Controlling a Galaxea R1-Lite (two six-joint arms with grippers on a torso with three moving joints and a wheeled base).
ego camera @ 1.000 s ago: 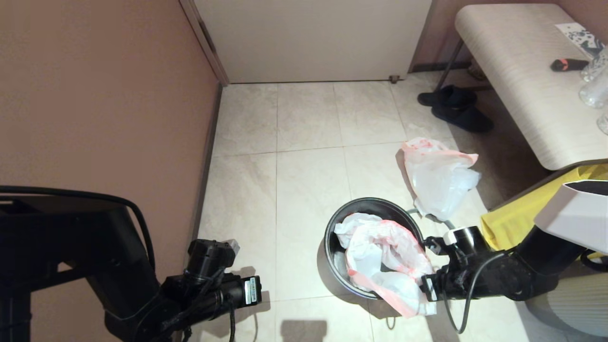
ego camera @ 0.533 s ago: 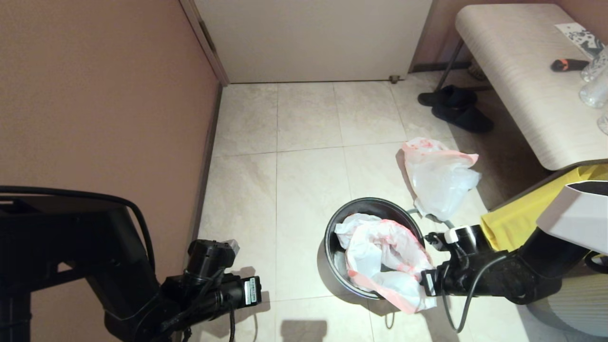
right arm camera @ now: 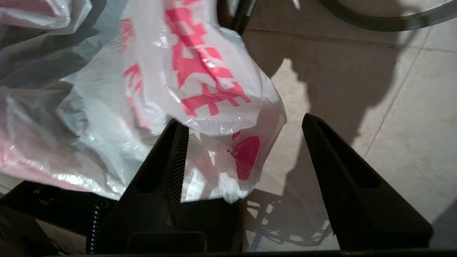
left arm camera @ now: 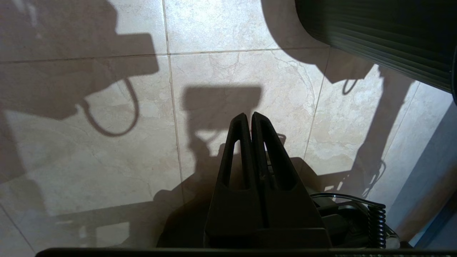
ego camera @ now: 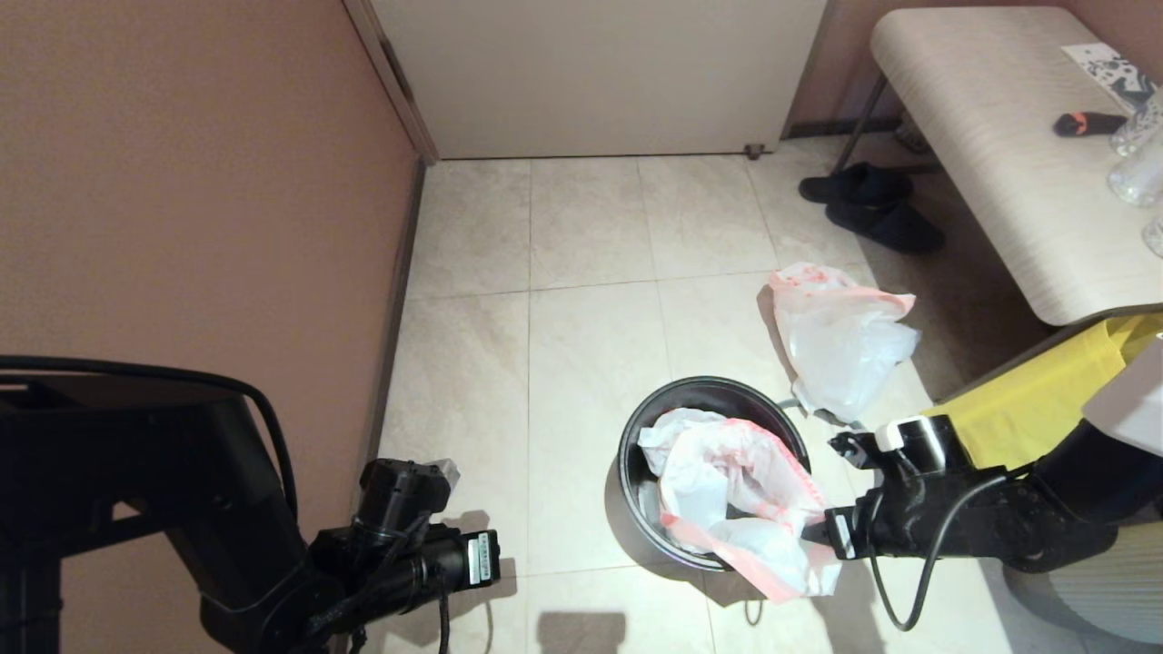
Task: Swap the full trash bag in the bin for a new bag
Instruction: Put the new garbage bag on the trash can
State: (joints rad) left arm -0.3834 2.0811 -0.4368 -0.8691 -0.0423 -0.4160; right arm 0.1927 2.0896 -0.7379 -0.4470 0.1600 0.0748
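Observation:
The black bin (ego camera: 636, 427) stands on the tiled floor, and its grey hoop (right arm camera: 385, 25) lies off it on the floor beside it. The new bag (ego camera: 727, 481), white with a pink-red band, lies crumpled in the bin and droops over the near right rim. My right gripper (ego camera: 831, 536) is open just right of that overhang. A fold of the new bag (right arm camera: 200, 71) hangs between the fingers of my right gripper (right arm camera: 241, 119), close to one finger and not pinched. My left gripper (left arm camera: 249, 116) is shut on nothing, parked low at the left.
A second white bag (ego camera: 840, 345) with a pink rim lies on the floor beyond the bin. A yellow bag (ego camera: 1027, 400) and a bench (ego camera: 1018, 145) stand at the right, with black slippers (ego camera: 872, 204) below. The wall (ego camera: 182, 182) runs along the left.
My right arm has drawn back to the right, a little away from the bin. The new bag's overhang stays draped over the rim. The left arm has not moved.

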